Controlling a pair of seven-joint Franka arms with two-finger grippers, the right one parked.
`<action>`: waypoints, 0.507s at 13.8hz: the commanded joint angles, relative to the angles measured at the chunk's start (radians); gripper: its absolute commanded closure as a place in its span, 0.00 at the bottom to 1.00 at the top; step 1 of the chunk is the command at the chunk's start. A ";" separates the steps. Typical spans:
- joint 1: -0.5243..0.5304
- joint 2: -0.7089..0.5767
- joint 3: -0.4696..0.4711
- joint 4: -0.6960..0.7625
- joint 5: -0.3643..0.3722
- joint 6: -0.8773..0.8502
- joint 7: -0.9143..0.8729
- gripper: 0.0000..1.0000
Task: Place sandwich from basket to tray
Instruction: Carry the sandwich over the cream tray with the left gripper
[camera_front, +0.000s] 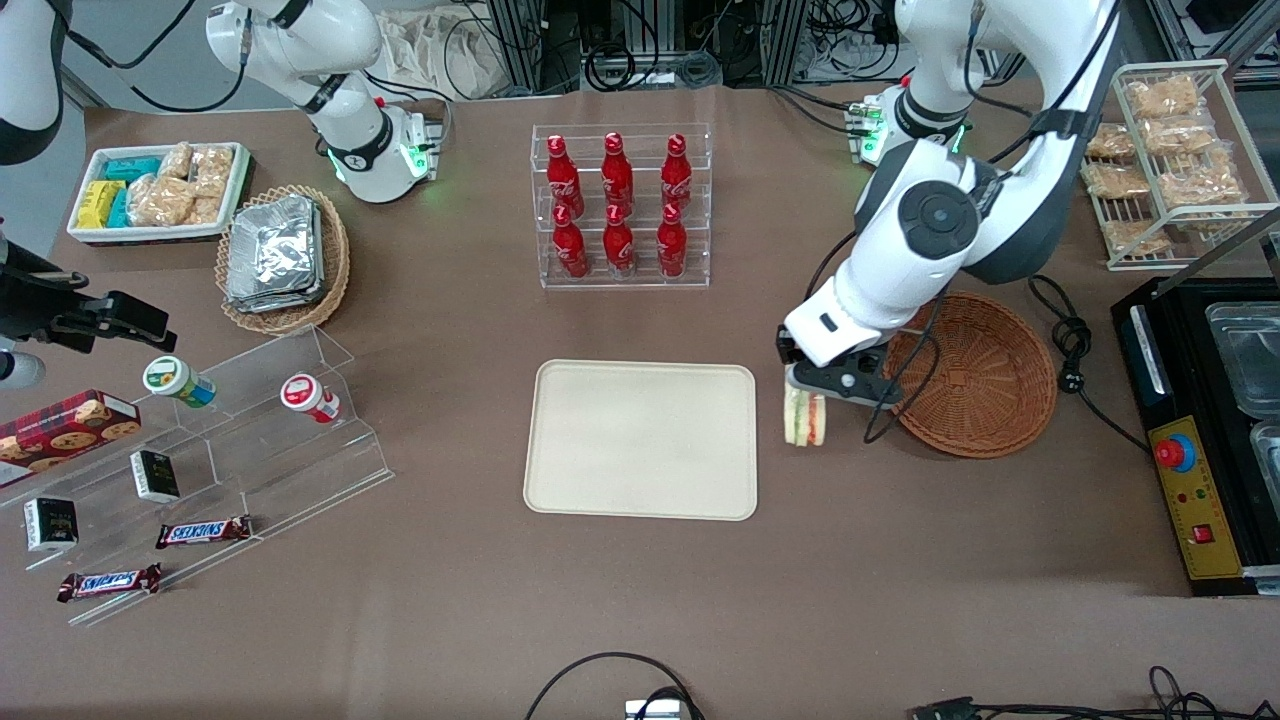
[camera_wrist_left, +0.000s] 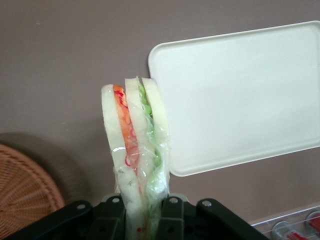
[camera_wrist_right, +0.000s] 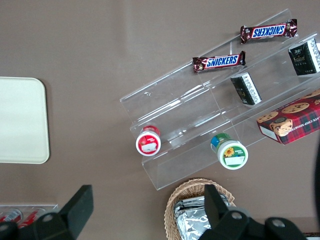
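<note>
- Two fingers (camera_wrist_left: 172, 217) of our left gripper (camera_wrist_left: 142, 220) are clamped on the narrow end of the sandwich (camera_wrist_left: 136, 150), one on each bread face.
- We see the wedge standing on edge, its long axis running straight out from the jaws, with the broad end and the orange-red and green filling edge pointing away from the fingers.
- We place the sandwich (camera_front: 806, 417) above bare table, between the tray (camera_front: 641, 440) and the basket (camera_front: 975, 375), just beside the tray's edge and clear of both; the gripper (camera_front: 812, 392) sits right over it.
- We count six red bottles (camera_front: 618, 205) in a clear rack, farther from the front camera than the tray.
- We read "SNICKERS" on two bars (camera_wrist_right: 219, 62) on the clear stepped stand (camera_front: 215, 470), toward the front camera's end.
</note>
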 joint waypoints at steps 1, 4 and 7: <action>-0.031 0.095 -0.001 0.108 0.004 -0.022 -0.033 0.80; -0.067 0.184 0.001 0.161 0.012 -0.016 -0.046 0.78; -0.094 0.268 0.001 0.214 0.049 -0.016 -0.058 0.78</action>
